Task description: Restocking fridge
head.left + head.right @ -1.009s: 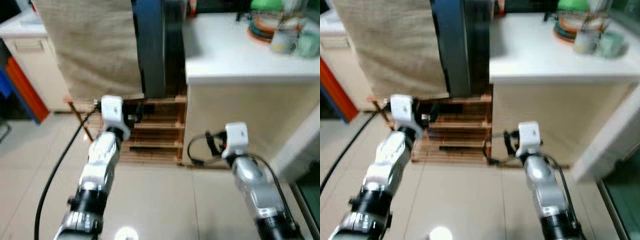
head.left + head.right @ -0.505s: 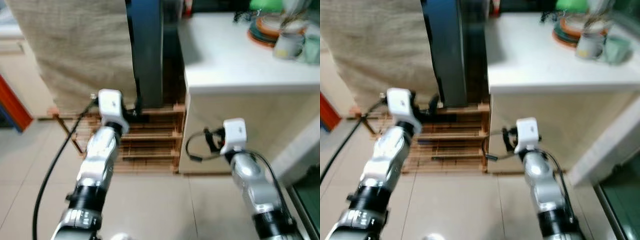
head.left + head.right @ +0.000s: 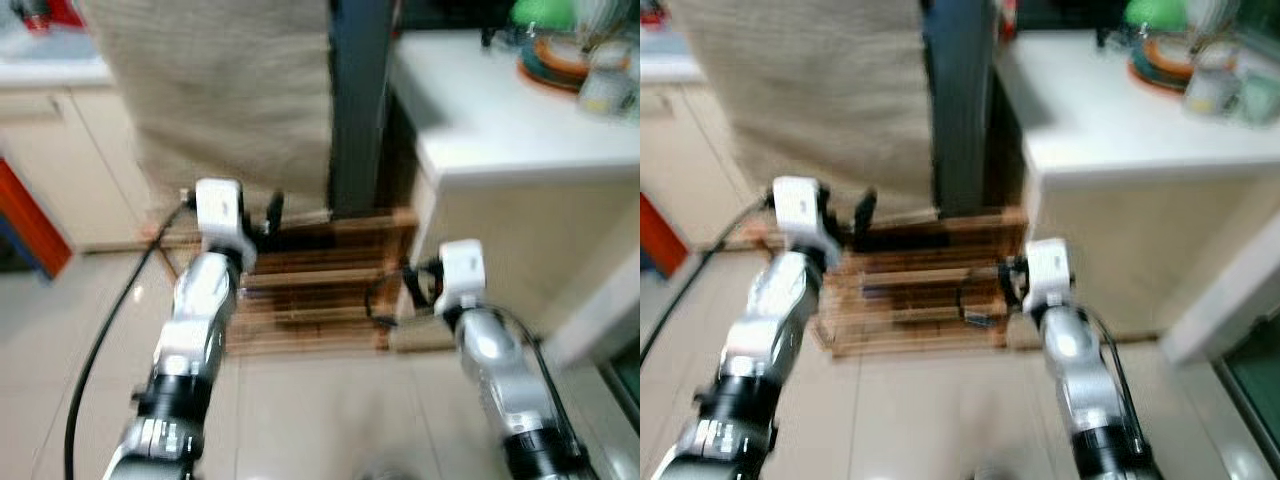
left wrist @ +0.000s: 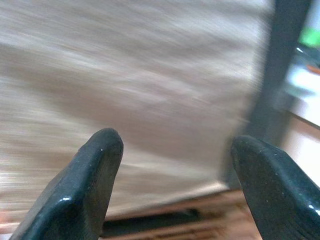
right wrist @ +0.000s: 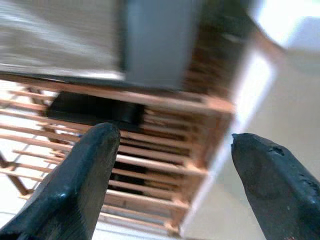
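fridge (image 3: pixel 362 100): tall dark grey-blue body, upright | left side draped in beige burlap-like cloth (image 3: pixel 230 90) | stands on slatted wooden pallet (image 3: pixel 310 285) on floor | just beside white counter (image 3: pixel 500 120) on its right | frames blurred

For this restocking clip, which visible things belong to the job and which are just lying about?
Job:
- fridge, dark and upright, standing on the wooden pallet
- left tool, open, empty, raised toward the cloth-draped front
- right tool, open, empty, aimed at the pallet

Lying about:
- burlap cloth
- white counter with stacked dishes and a cup
- black cable
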You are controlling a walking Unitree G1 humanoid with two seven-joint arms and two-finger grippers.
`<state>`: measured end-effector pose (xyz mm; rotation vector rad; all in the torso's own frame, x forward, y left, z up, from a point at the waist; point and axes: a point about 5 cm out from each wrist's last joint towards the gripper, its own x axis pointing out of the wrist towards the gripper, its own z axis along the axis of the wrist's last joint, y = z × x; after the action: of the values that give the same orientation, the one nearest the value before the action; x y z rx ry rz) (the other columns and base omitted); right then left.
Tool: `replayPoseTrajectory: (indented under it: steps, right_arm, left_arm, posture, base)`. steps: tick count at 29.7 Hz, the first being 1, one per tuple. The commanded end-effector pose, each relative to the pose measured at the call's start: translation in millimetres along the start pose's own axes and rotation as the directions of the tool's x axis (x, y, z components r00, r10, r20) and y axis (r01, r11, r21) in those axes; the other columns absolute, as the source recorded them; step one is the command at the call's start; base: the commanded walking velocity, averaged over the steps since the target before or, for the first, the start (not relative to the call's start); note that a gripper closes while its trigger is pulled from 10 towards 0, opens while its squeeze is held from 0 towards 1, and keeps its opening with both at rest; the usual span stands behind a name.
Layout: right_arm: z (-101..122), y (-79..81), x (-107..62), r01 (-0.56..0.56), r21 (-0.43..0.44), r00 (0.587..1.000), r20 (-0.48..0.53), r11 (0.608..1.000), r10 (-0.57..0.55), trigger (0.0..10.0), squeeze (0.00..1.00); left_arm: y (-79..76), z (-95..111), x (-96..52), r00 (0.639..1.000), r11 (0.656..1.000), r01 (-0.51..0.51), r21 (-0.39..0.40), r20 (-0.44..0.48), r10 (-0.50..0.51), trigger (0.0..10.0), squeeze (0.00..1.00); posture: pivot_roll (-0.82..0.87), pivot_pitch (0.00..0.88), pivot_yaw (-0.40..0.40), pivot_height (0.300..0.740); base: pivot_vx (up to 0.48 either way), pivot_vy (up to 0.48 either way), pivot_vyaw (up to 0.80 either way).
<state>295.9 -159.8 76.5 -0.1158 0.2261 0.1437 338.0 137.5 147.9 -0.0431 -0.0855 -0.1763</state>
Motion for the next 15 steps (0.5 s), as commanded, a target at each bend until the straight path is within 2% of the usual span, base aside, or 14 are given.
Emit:
replayPoseTrajectory:
  steps: [1,3,7,8,9,15]
  right_arm:
    - [5.9,11.5,1.6,-0.045,-0.013,0.999,0.027,0.999,0.045,10.0,0.04]
    - [6.9,13.6,1.7,-0.061,-0.036,0.998,0.031,0.997,0.063,10.0,0.04]
    - [6.6,12.1,1.4,-0.038,-0.026,0.999,0.035,0.999,0.039,10.0,0.03]
    - [5.7,11.7,1.5,-0.035,-0.022,0.999,0.028,0.999,0.035,10.0,0.0]
    - [5.5,11.6,1.5,-0.036,-0.02,0.999,0.026,0.999,0.037,10.0,0.0]
    - [6.1,14.8,-1.0,-0.056,-0.036,0.998,0.04,0.998,0.057,10.0,0.0]
  left_arm:
    - [11.2,-3.8,-4.1,0.999,0.999,-0.033,0.025,-0.02,0.033,10.0,0.0]
    - [10.0,-4.3,-4.1,0.999,0.999,-0.028,0.026,-0.022,0.029,10.0,0.0]
    - [7.7,-6.5,-4.1,0.999,0.998,-0.034,0.051,-0.033,0.036,10.0,0.0]
    - [6.6,-6.6,-3.5,0.999,0.992,-0.039,0.123,-0.031,0.043,10.0,0.0]
    - [5.8,-6.9,-3.2,0.999,0.989,-0.037,0.146,-0.033,0.042,10.0,0.0]
    - [4.9,-10.4,-4.1,0.998,0.995,-0.009,0.096,-0.059,0.015,10.0,0.0]
  posture:
    - [-0.18,0.0,0.048,0.74]
    - [-0.18,0.0,0.048,0.74]
    - [-0.18,0.0,0.046,0.74]
    - [-0.18,0.0,0.046,0.74]
    - [-0.18,0.0,0.045,0.74]
    - [-0.18,0.0,0.045,0.74]
  base:
    - [0.0,0.465,0.45]
    - [0.0,0.465,0.45]
    - [0.0,0.435,0.47]
    - [0.0,0.0,0.0]
    - [0.0,0.0,0.0]
    - [0.0,0.0,0.0]
